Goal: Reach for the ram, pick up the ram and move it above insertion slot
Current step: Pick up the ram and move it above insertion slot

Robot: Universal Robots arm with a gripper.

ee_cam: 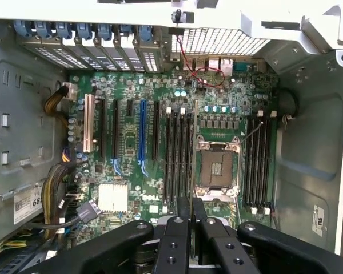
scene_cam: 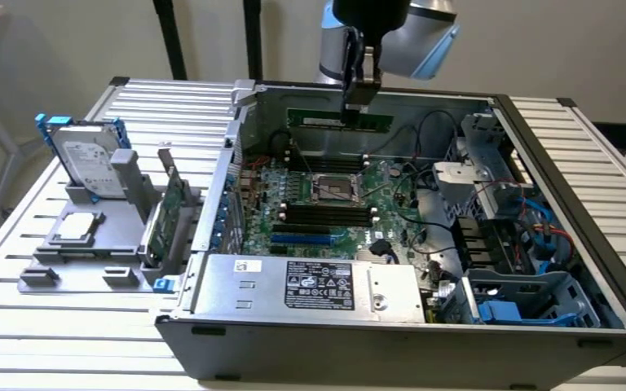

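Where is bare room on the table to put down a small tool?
Bare slats of the table lie before the grey fixture and behind the hard drive; another strip runs along the case on the exterior view's right. Inside the case is crowded: motherboard, cables, and the claw holding the ram.

We see the open computer case (scene_cam: 400, 326) lying on the slatted table (scene_cam: 30, 326), with the motherboard (scene_cam: 324, 204) flat inside it and the power supply (scene_cam: 313, 285) at its near end. The gripper (scene_cam: 357, 104) hangs above the middle of the motherboard, holding the ram (scene_cam: 346, 122) over the board. To the exterior view's left of the case, a holder (scene_cam: 85, 252) carries the hard drive (scene_cam: 82, 159) upright and, nearer the case, a card (scene_cam: 166, 216) on edge.
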